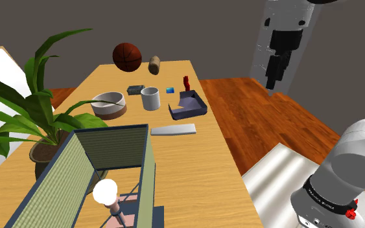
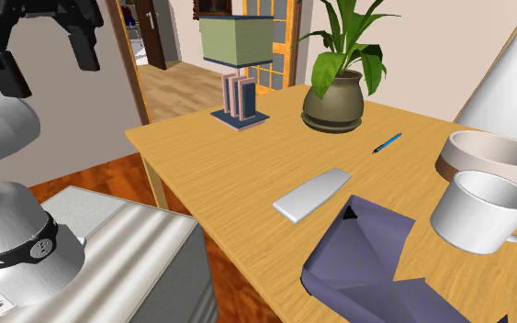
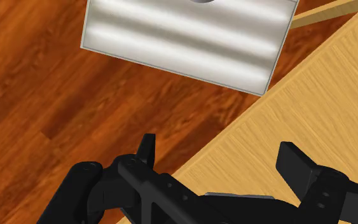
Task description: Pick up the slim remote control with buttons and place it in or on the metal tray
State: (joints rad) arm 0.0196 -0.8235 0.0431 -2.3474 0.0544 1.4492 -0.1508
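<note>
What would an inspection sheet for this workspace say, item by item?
Surface: wooden table, carrying everything listed below.
Job's things: pale grey remote lies flat on the table, near the dark blue-grey tray but not touching it; no buttons can be made out.
Clutter: white mug, bowl, basketball, potted plant, lamp, blue pen.
Grippers: the pincer is open and empty, raised above the table's edge, far from the remote.
Cables: nothing seen.
Surroundings: wooden floor, silvery stand.
</note>
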